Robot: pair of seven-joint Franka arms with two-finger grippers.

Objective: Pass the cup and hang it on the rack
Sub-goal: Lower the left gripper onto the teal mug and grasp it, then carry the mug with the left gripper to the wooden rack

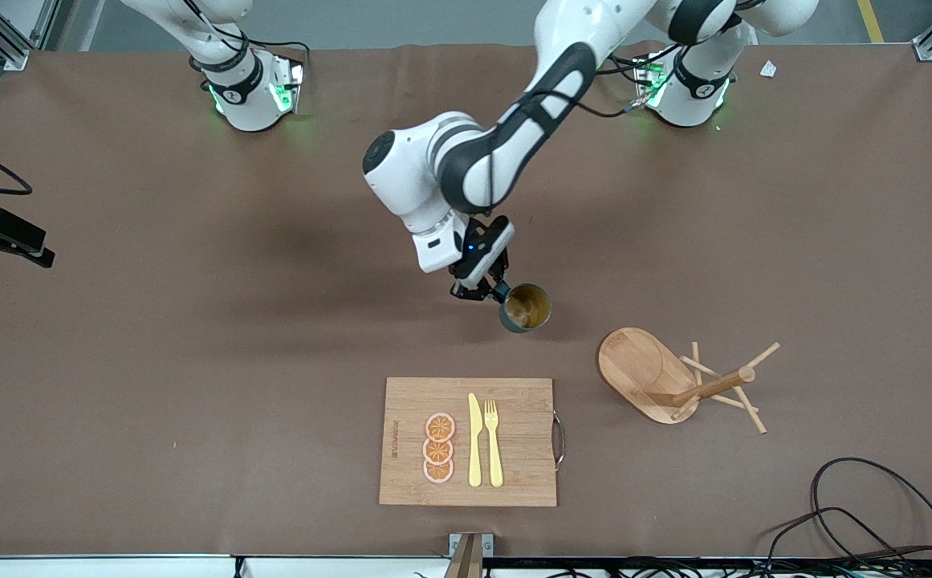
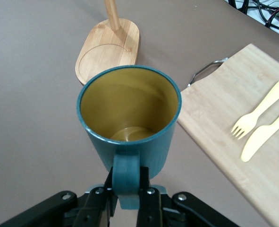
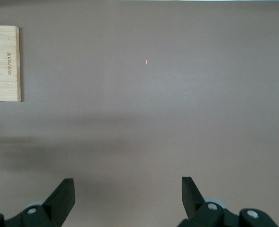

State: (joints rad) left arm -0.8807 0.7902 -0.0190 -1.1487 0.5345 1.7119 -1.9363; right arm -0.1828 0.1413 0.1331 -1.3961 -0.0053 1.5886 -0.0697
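One cup [image 1: 526,307], dark teal outside, tan inside, mouth up, held in the air over bare counter [image 1: 193,361] between cutting board [image 1: 468,441] and left arm's base. Clamped by its handle [image 2: 126,176] in left gripper [image 1: 488,289]; fingers [image 2: 149,202] pressed on either side of handle in left wrist view. No label seen on cup.

One rack [image 1: 678,384], oval bamboo base, off-centre post, thin pegs, standing on counter toward left arm's end, just beside cutting board, near but apart from cup.

One cutting board, metal handle on the edge facing rack. Small printed text along the edge at the right arm's end, too small to read. On it: three orange slices [image 1: 439,448] in a row, one yellow knife [image 1: 474,440], one yellow fork [image 1: 494,441].

Right gripper [image 3: 127,196] spread wide, holding nothing, over bare counter; right arm waiting.
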